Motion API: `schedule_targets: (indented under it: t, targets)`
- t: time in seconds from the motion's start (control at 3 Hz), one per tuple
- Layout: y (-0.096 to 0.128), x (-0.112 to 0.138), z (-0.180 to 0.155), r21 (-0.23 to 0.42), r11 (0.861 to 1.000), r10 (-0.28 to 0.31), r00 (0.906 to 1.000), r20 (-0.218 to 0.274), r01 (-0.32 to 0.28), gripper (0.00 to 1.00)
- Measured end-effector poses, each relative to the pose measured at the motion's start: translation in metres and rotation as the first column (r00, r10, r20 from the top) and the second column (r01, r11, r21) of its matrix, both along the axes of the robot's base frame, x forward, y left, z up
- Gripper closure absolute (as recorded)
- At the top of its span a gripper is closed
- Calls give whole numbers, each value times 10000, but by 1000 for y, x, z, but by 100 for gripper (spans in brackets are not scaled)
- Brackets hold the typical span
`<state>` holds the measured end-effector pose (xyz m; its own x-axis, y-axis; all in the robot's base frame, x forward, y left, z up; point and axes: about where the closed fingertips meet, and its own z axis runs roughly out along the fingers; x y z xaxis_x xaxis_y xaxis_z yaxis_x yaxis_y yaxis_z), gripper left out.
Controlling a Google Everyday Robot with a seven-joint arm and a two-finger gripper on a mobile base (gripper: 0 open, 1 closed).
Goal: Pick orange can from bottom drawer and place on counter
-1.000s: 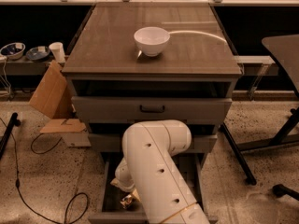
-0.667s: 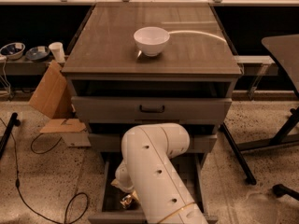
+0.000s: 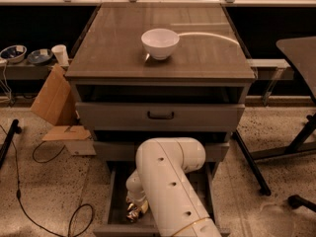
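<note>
The bottom drawer is pulled open at the foot of the cabinet, and its grey floor shows left of my arm. The orange can shows as a small shiny copper shape near the drawer's front left, partly hidden by my wrist. My gripper reaches down into the drawer at the can, at the end of the big white arm. The arm hides most of the drawer. The counter is the grey-brown top of the cabinet, far above the gripper.
A white bowl stands on the counter. Two closed drawer fronts sit above the open one. Cardboard leans at the left, with cables on the floor. A black table and its legs stand at the right.
</note>
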<state>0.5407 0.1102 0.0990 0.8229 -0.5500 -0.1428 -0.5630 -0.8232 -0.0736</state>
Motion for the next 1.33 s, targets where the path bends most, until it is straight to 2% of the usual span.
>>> schedule_targets:
  t: [0.33,0.67,1.0,1.33]
  targets:
    - [-2,-1,1,29,10000,-49,10000,-52,49,65]
    - [-19,-6,24,-7,9995,-308,9994,-167,308,89]
    - [-39,-14,64,-134,9976,-684,9975,-159,681,100]
    - [-62,-29,126,-327,9917,-1249,9920,-163,1243,100]
